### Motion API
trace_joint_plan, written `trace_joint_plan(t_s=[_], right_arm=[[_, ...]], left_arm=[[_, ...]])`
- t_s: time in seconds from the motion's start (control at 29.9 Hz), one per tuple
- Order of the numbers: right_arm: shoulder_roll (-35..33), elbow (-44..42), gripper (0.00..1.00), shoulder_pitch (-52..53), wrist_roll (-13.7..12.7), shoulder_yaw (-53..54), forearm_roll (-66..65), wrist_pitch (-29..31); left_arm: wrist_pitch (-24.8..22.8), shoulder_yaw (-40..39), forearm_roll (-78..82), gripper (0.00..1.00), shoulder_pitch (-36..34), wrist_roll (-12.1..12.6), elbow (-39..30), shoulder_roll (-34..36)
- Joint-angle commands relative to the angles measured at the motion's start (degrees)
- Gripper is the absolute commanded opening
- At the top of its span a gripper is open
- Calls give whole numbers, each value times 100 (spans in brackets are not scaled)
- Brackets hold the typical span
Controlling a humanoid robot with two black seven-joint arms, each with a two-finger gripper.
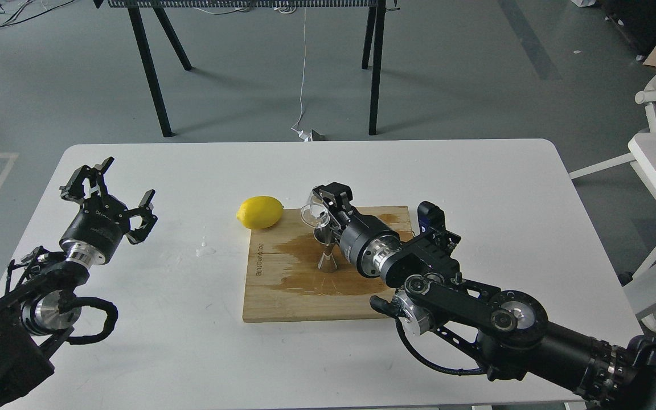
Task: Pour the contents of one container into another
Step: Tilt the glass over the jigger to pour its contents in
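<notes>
A steel hourglass-shaped jigger (326,250) stands upright on a wooden cutting board (282,296), in a dark wet patch. Just above its mouth hangs a small clear glass cup (314,213), tipped on its side with its rim facing toward me and down. My right gripper (323,206) is shut on that cup, its arm coming in from the lower right. Far off at the table's left, my left gripper (113,193) stands open and holds nothing.
A yellow lemon (259,212) lies at the board's far-left corner, close to the cup. A small water spot (205,249) marks the white table (476,182) left of the board. Black table legs stand on the floor behind; white furniture at right.
</notes>
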Motion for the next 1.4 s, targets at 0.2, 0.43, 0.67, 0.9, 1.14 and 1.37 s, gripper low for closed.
trace_joint_plan(t_s=[0.2, 0.43, 0.67, 0.9, 1.14, 1.37], right_arm=[[-134, 54, 41, 2, 8, -2, -22, 0], [-266, 80, 41, 2, 16, -2, -31, 0], [-310, 80, 41, 29, 51, -2, -215, 0], [-310, 80, 41, 29, 51, -124, -487, 0], [-310, 72, 41, 37, 87, -301, -540, 0], [-310, 63, 41, 134, 104, -485, -725, 0]], left_arm=[[0, 0, 0, 95, 0, 0, 0, 9], [0, 0, 0, 95, 0, 0, 0, 0], [0, 0, 0, 95, 0, 0, 0, 0], [0, 9, 0, 95, 0, 0, 0, 0], [0, 9, 0, 95, 0, 0, 0, -9], [0, 9, 0, 95, 0, 0, 0, -9]])
